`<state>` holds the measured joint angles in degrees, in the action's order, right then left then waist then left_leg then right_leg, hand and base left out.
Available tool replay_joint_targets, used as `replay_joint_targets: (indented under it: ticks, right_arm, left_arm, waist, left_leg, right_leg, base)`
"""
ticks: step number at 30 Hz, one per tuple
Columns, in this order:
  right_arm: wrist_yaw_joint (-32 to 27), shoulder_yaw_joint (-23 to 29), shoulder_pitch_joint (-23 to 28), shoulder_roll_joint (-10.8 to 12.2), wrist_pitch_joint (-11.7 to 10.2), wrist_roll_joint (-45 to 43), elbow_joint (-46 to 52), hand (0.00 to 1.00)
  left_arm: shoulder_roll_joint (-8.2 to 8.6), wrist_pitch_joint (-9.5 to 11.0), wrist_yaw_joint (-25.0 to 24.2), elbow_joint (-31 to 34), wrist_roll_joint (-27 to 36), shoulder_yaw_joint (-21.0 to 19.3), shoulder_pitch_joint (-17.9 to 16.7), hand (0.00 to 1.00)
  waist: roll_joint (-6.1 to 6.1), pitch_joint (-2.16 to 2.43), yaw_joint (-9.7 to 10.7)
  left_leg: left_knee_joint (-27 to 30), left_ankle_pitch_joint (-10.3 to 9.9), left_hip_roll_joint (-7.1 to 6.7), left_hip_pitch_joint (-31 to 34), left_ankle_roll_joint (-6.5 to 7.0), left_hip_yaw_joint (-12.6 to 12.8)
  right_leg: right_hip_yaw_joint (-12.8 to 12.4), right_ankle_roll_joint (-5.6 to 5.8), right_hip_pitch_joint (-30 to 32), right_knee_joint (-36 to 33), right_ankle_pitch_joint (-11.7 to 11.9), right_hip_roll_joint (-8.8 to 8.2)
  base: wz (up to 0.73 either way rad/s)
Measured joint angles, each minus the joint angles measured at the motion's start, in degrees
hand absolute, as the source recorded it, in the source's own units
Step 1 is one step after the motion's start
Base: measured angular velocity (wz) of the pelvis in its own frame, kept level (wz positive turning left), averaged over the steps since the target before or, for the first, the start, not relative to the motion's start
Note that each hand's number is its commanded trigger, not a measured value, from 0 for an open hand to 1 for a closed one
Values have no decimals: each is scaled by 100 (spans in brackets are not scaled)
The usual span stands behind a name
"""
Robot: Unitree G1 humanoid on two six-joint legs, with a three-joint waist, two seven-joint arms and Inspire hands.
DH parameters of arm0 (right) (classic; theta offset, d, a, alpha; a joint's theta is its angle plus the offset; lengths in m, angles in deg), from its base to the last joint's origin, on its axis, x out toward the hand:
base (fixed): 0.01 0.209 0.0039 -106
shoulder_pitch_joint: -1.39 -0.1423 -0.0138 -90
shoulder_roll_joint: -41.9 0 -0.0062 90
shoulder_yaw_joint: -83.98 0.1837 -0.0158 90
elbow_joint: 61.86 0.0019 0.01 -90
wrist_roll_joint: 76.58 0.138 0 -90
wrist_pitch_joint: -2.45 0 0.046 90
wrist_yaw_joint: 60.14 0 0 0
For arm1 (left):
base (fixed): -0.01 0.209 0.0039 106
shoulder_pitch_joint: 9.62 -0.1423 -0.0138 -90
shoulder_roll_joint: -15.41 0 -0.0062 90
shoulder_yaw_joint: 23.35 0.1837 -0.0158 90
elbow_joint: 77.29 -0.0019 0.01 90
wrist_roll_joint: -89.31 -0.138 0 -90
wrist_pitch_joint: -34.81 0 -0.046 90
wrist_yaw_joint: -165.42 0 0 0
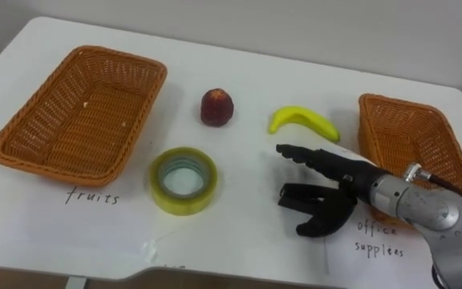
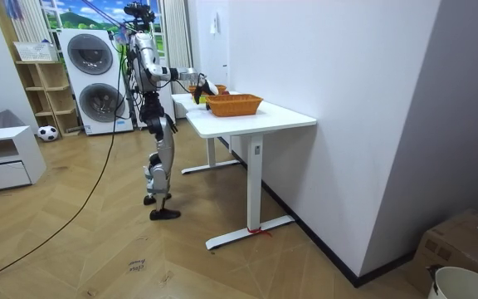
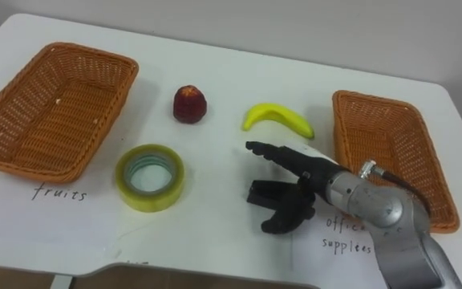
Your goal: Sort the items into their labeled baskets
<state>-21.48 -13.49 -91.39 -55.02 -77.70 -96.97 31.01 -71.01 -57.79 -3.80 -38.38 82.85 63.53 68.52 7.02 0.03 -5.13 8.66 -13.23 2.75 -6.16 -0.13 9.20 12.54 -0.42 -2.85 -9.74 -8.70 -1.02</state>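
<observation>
Right robot hand with fingers straight, holding nothing, above tabletop close to banana, beside right basket, tape and apple to its left, near left basket

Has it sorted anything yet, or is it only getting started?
Nothing looks sorted yet: the fruits basket and the office supplies basket are both empty. The right hand, fingers open and holding nothing, is over the table near the banana. Left to do: the banana, the red fruit and the tape roll, all lying on the table.
</observation>
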Motion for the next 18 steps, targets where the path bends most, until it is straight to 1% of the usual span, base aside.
replay_joint_targets:
  ticks: [3,6,14,16,18]
  right_arm:
    - [67,0,4,129,24,-178,0,0]
    - [126,0,5,177,25,-249,0,0]
    - [128,0,5,176,25,-274,1,0]
    - [128,0,4,176,25,-350,1,0]
    - [128,0,4,176,25,-609,1,0]
  left_arm:
    - [12,0,-19,-1,-6,0,14,0]
    - [14,0,-25,-14,6,0,14,0]
    - [37,0,-42,-57,7,-1,25,0]
    - [40,-1,-60,-57,11,0,30,0]
    - [52,-1,-118,-57,12,-1,40,0]
  waist:
    - [3,2,3]
    - [14,9,-1]
    - [14,7,1]
    - [12,4,4]
    - [15,-8,0]
  left_leg:
    - [3,0,-1,1,0,4]
    - [3,0,-3,0,0,3]
    - [-6,-1,0,1,1,-4]
    - [-7,-1,1,-1,1,-4]
    - [-5,-1,-1,-23,1,-2]
  right_leg:
    - [0,0,0,-4,0,1]
    - [-7,0,-1,-5,0,6]
    - [3,0,0,-2,0,13]
    - [7,0,0,-1,0,13]
    - [3,0,-2,0,0,10]
  base:
    - [0]
    - [0]
    - [0]
    - [0]
    - [0]
